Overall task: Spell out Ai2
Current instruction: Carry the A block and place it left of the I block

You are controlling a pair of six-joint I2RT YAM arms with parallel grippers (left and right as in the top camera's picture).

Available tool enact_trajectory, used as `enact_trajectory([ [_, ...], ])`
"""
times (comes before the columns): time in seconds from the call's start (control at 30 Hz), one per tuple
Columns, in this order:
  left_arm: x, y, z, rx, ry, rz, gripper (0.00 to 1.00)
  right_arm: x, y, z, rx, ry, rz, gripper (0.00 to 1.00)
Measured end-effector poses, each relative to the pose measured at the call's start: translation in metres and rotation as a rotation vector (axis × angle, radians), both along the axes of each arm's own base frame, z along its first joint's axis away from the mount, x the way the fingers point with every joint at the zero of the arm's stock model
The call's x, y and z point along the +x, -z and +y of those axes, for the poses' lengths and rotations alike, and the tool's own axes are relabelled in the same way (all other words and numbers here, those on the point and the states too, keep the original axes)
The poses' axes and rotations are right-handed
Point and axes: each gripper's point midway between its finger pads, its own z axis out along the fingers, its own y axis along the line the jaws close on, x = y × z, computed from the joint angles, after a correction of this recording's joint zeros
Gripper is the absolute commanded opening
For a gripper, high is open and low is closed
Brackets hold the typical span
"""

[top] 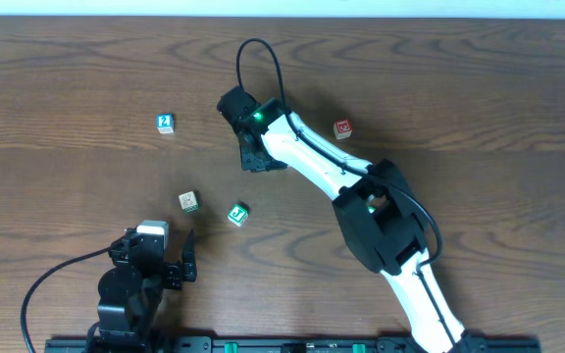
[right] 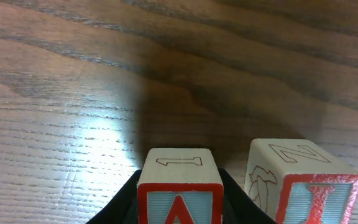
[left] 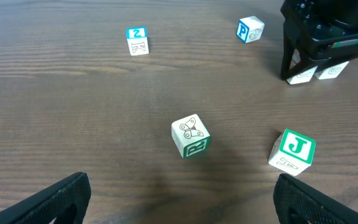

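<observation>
At the near left, the left gripper (left: pixel 182 183) hangs over the dark wood-grain table (left: pixel 73 106) with its jaws spread wide and nothing between them. Beyond it, at the far left, stands the blue-lettered wooden cube marked 2 (left: pixel 137 41), well apart from the word being built. To its right and nearer are a green-edged wooden cube with a butterfly picture (left: pixel 190 135) and a green-lettered wooden cube marked J (left: pixel 292 151). Neither is needed.

Right of these, near the table's middle, the right gripper (top: pixel 260 160) is down at the surface. In its wrist view the jaws stand narrow, one finger hugging each side of the red-lettered wooden cube marked A (right: pixel 180 186), so it appears to be holding that cube. Just beside it on the right stands a red-lettered wooden cube that looks to be an I (right: pixel 303 186). One black finger fills the gap between the two. Whether the A is already resting on the table I cannot tell.

The step in hand looks to be seating the A beside the I. To do it well:

- Set the A flat, with its front face in line with the I's.
- Open the jaws only slightly, so the inner finger does not shove the I.
- Lift straight up.

The 2 is yet to be fetched for the I's other side.
</observation>
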Motion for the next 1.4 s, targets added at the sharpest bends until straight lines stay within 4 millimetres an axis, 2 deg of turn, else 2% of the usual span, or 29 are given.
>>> enact_trajectory([
  [0.13,0.000,0.000,0.000,0.000,0.000,0.000,0.95,0.003,-0.001,0.000,0.000,0.003,-0.014,0.02],
  [0.4,0.000,0.000,0.000,0.000,0.000,0.000,0.95,0.003,-0.001,-0.001,0.004,0.065,-0.018,0.03],
  [0.53,0.000,0.000,0.000,0.000,0.000,0.000,0.95,0.003,-0.001,-0.001,0.007,0.080,-0.018,0.11],
  [0.67,0.000,0.000,0.000,0.000,0.000,0.000,0.95,0.003,-0.001,-0.001,0.008,0.084,-0.018,0.29],
  [0.77,0.000,0.000,0.000,0.000,0.000,0.000,0.96,0.003,-0.001,-0.002,0.008,0.089,-0.018,0.34],
  [1.03,0.000,0.000,0.000,0.000,0.000,0.000,0.96,0.003,-0.001,-0.002,0.007,0.093,-0.020,0.36],
  [1.3,0.000,0.000,0.000,0.000,0.000,0.000,0.95,0.008,-0.002,-0.001,0.009,0.099,-0.042,0.46],
  [1.4,0.000,0.000,0.000,0.000,0.000,0.000,0.95,0.013,-0.003,0.001,0.023,0.101,-0.060,0.46],
])
